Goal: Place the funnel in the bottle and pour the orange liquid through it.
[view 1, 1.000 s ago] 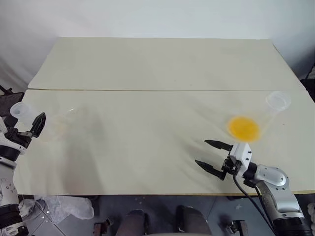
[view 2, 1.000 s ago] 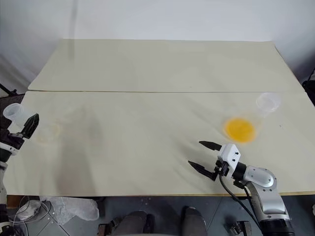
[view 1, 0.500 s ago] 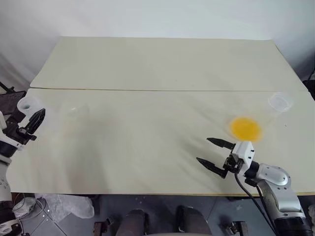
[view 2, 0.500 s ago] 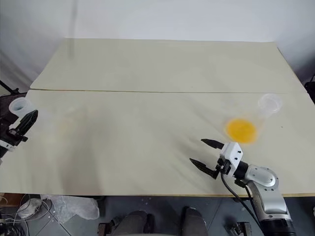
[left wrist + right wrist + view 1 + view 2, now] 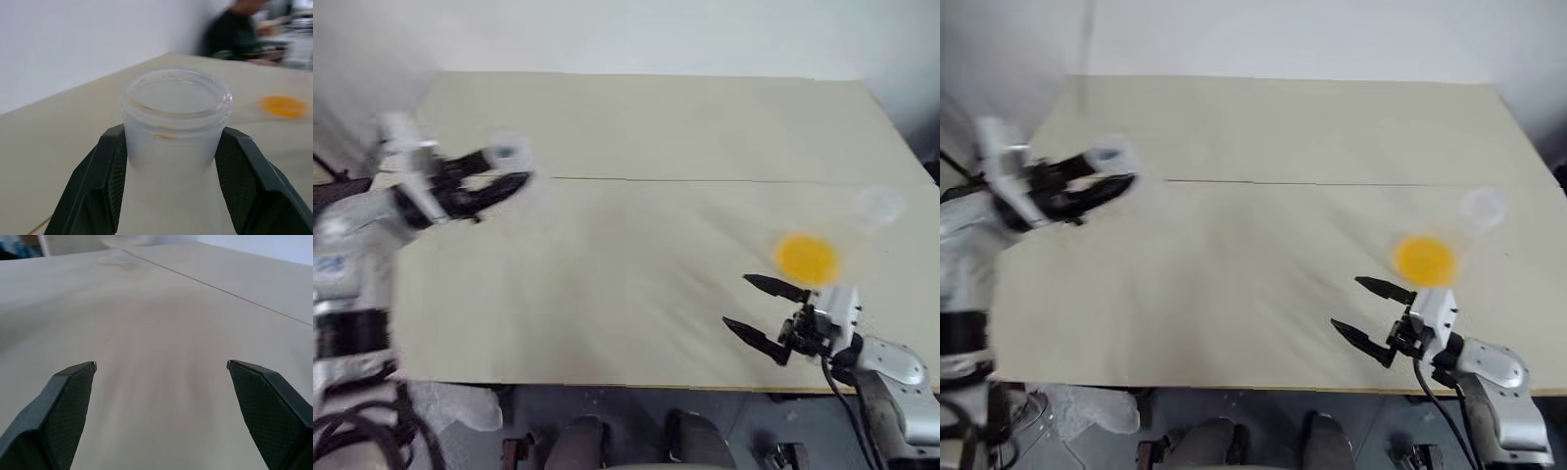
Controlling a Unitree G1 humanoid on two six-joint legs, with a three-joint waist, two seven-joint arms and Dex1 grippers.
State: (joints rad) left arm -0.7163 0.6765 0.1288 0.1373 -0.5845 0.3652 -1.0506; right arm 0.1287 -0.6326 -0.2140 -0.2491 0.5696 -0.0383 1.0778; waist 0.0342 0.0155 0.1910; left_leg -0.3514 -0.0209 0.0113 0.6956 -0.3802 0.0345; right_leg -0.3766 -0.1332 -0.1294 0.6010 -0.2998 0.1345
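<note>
Your left end effector (image 5: 504, 168) clamped on neck of bottle (image 5: 173, 127), lifted above worktop (image 5: 636, 245) at its left side. Your right end effector (image 5: 756, 308) spread wide, empty, near front right. Orange liquid (image 5: 806, 257) sits just beyond it, in clear flask (image 5: 879, 206).

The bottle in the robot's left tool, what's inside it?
The bottle looks empty, with only faint orange specks near its rim. Its lower part is hidden by the left tool. No funnel sits in it.

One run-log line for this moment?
left gripper: shut on bottle, raised | right gripper: open, empty | orange liquid: on table
</note>
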